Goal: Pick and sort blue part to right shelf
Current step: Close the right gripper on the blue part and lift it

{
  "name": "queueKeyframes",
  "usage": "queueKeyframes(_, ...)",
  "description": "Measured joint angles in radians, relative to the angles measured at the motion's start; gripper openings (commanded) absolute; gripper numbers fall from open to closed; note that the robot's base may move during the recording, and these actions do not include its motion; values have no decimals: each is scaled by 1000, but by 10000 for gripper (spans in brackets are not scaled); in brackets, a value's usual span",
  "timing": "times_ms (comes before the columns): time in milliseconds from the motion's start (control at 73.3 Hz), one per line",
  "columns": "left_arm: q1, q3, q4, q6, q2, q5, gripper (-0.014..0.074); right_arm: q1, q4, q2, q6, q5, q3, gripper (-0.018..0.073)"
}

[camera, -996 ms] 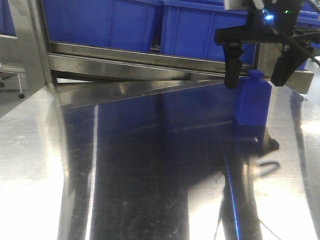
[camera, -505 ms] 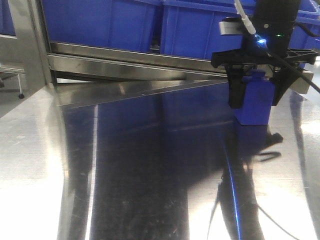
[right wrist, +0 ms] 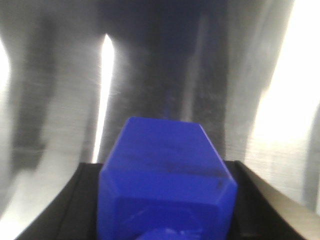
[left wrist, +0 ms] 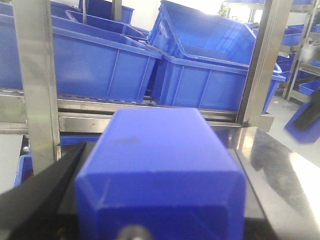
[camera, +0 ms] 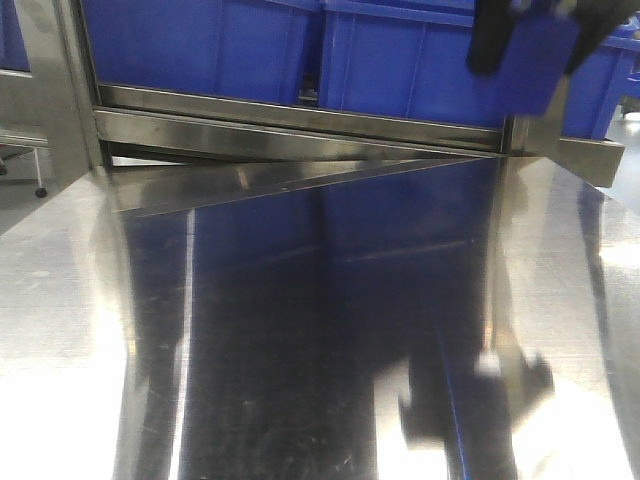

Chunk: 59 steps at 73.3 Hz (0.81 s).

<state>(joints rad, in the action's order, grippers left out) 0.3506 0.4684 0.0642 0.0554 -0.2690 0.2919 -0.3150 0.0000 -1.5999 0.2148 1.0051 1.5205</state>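
**Item 1: blue part** [camera: 535, 50]. Blurred in the front view. It hangs at upper right, clear of the bench [camera: 300, 340], in front of the right-hand blue bin [camera: 400, 60] of the right shelf [camera: 300, 118]. I read the right gripper [camera: 532, 45] as clamped on it, with dark fingers [camera: 485, 40] on either flank. The right wrist view shows the same part [right wrist: 165, 170] wedged between those fingers [right wrist: 75, 200], with brushed steel bench [right wrist: 60, 100] beneath.

**Item 2: second blue part** [left wrist: 160, 170]. It fills the left wrist view, seated between the dark fingers [left wrist: 40, 200] of the left gripper [left wrist: 160, 215], and faces the shelf.

**Item 3: right shelf.** It has a steel front rail [left wrist: 125, 107] and an upright post [left wrist: 262, 60]. Deep rimmed bins stand side by side, and a tilted bin [left wrist: 200, 30] rests on the one below.

**Item 4: bench.** Polished steel carrying a dark blurred shadow [camera: 470, 390] at lower right.
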Motion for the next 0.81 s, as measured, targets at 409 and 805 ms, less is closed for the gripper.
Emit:
queueKeyframes(409, 0, 0, 0, 0, 0, 0, 321, -33, 0, 456, -8, -151, -409, 204)
queueKeyframes(805, 0, 0, 0, 0, 0, 0, 321, -33, 0, 866, -10, -275, -750, 204)
